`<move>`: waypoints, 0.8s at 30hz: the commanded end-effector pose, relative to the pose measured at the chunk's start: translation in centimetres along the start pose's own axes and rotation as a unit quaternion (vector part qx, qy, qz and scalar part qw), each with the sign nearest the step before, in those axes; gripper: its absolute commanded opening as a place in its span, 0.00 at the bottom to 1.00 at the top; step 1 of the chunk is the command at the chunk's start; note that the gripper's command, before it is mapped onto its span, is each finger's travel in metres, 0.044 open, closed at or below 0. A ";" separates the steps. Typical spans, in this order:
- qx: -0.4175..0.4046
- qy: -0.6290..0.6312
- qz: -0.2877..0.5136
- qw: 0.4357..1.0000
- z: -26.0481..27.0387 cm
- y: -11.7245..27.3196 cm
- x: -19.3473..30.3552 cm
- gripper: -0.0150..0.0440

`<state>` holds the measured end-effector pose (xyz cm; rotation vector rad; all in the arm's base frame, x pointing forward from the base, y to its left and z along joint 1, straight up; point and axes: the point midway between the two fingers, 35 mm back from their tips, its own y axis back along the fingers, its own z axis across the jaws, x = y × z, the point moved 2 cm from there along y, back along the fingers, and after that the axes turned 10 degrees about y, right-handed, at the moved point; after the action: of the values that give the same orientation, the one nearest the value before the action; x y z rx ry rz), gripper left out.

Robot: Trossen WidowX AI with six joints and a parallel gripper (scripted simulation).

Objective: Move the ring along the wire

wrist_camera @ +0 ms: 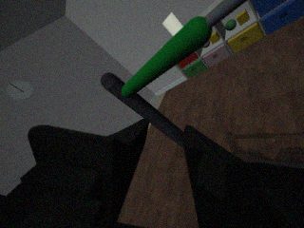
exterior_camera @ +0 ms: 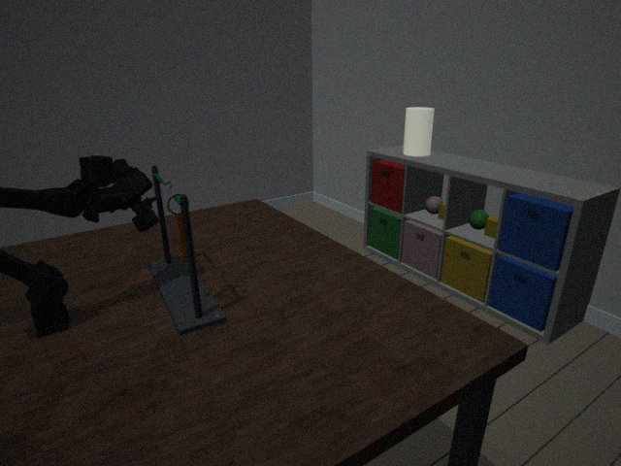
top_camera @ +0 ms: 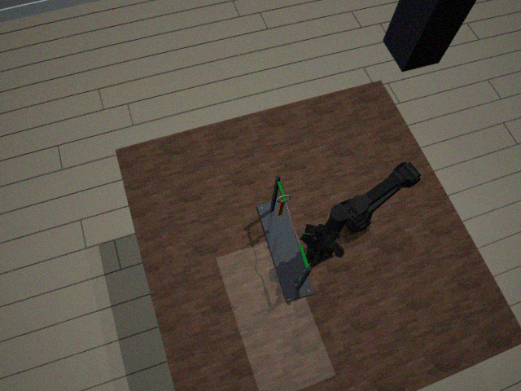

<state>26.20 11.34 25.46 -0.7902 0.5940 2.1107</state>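
The ring point(top_camera: 277, 199) point(exterior_camera: 168, 204) hangs around the green part point(top_camera: 281, 187) of the wire by one post point(top_camera: 274, 197) point(exterior_camera: 193, 260). Its orange handle point(top_camera: 280, 208) point(exterior_camera: 181, 235) points down. My gripper point(top_camera: 310, 260) point(wrist_camera: 166, 125) is partly open and empty, close to the other post point(top_camera: 303, 278) point(exterior_camera: 163, 225) point(wrist_camera: 142, 109), away from the handle. That post's green part point(top_camera: 304, 256) point(exterior_camera: 158, 177) point(wrist_camera: 166, 59) crosses the wrist view above my fingers. The thin grey wire point(top_camera: 293, 227) point(wrist_camera: 225, 10) continues from it. Whether the gripper touches the post or wire, I cannot tell.
The dark base plate point(top_camera: 279, 239) point(exterior_camera: 182, 295) carries both posts on the brown table point(top_camera: 189, 177) point(exterior_camera: 326, 325). A shelf with coloured boxes point(exterior_camera: 501, 170) stands beyond the table, with a white cylinder point(exterior_camera: 418, 131) on top. A black block point(top_camera: 420, 37) shows at the upper right.
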 end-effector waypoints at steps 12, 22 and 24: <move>0.100 0.134 -0.048 0.985 -8.5 5.2 -1.2 0.53; 0.176 0.219 -0.070 0.957 -13.2 9.3 -0.8 0.53; 0.192 0.235 -0.073 0.950 -14.0 10.1 -0.6 0.53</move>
<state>23.77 -2.60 18.47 -1.0522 1.0688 1.6481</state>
